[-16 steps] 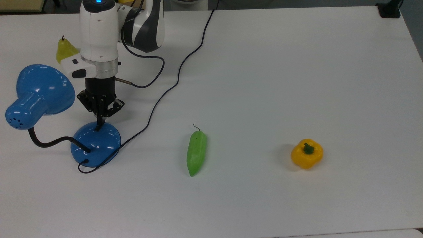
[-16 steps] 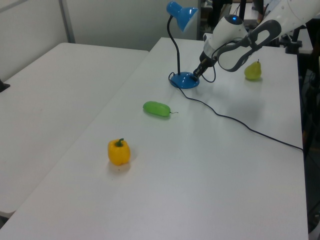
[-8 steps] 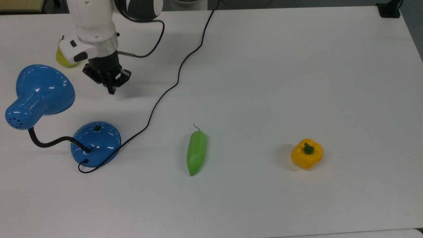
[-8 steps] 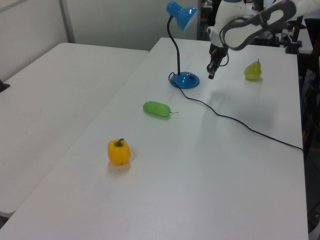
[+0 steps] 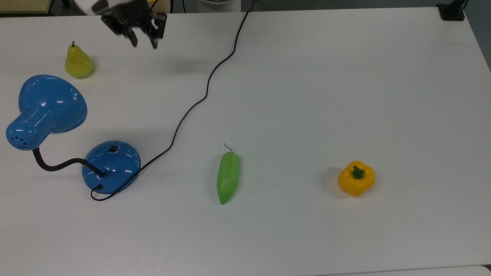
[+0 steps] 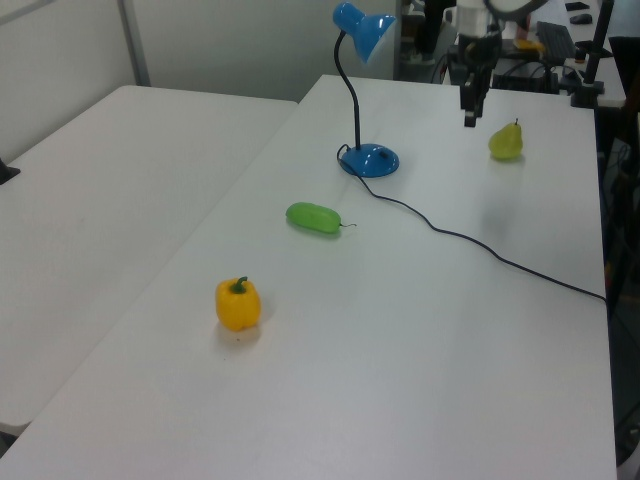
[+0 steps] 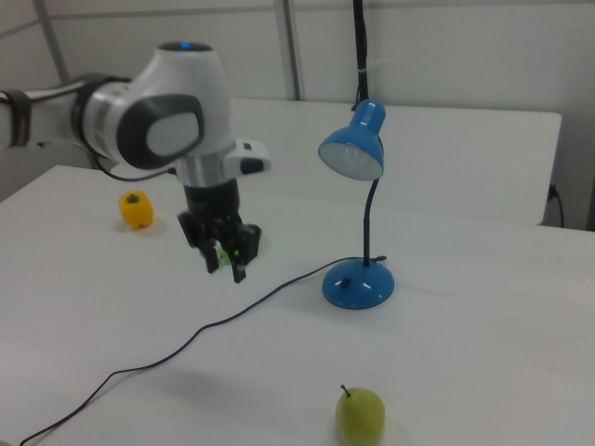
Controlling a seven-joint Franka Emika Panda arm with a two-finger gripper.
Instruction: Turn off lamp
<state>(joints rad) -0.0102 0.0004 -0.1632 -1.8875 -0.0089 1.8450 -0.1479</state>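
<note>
Lamp sat well below the parted, empty gripper in the top view, shade aimed up-right, cord snaking past; a pear lay left of the gripper in that view; in the left view, gooseneck rose upright left of the gripper; in the right view, glossy blue shade faced down-left, right of the gripper.
</note>
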